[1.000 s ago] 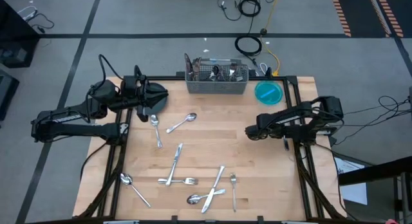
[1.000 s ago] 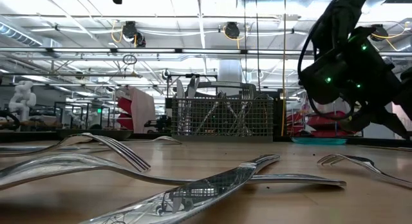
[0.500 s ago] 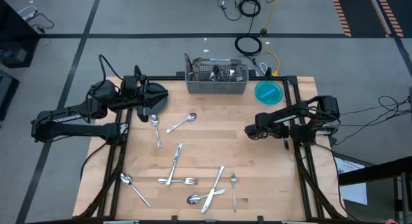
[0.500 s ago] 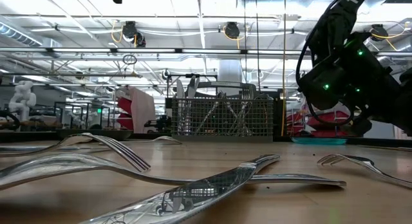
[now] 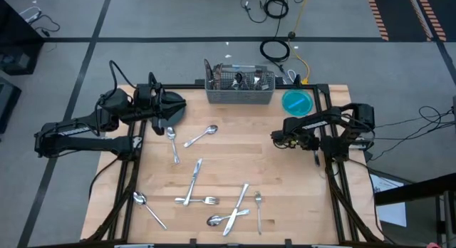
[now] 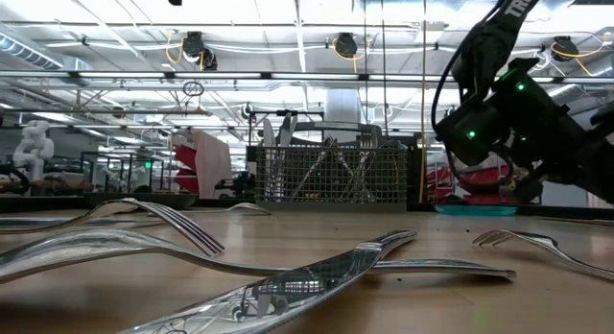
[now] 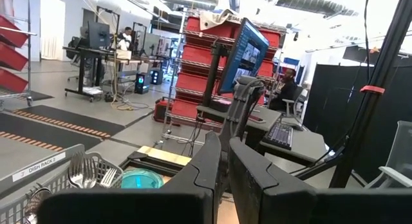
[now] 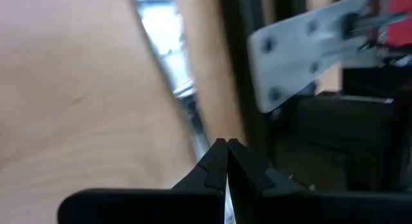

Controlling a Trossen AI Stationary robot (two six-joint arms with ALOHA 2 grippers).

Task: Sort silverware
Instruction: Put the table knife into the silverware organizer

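Several silver forks, spoons and knives lie scattered flat on the wooden table (image 5: 235, 155), among them a spoon (image 5: 202, 136), a knife (image 5: 194, 178) and a fork (image 5: 258, 209). In the low view a fork (image 6: 144, 224) and a knife (image 6: 317, 272) lie close to the camera. The grey mesh caddy (image 5: 239, 85) (image 6: 331, 177) at the far edge has several pieces standing in it. My right gripper (image 5: 316, 154) (image 8: 225, 143) hangs by the table's right rail, shut just above a slim silver piece (image 5: 316, 161). My left gripper (image 5: 181, 105) (image 7: 225, 143) waits shut above the table's far-left corner. My right gripper has nothing between its two fingertips; the slim silver piece (image 8: 196, 121) lies beneath them. The piece runs on past the tips, along the black right rail (image 8: 248, 69). What kind of piece it is I cannot tell.
A teal bowl (image 5: 297, 102) (image 7: 138, 180) sits at the far right, beside the caddy. Black frame rails run along the table's left and right sides. Bare wood lies in the table's middle and right half. The room beyond holds shelves, desks and people.
My right arm has turned a little. In the low view its dark bulk has moved down and to the left. The scattered silverware and my left arm have kept still.
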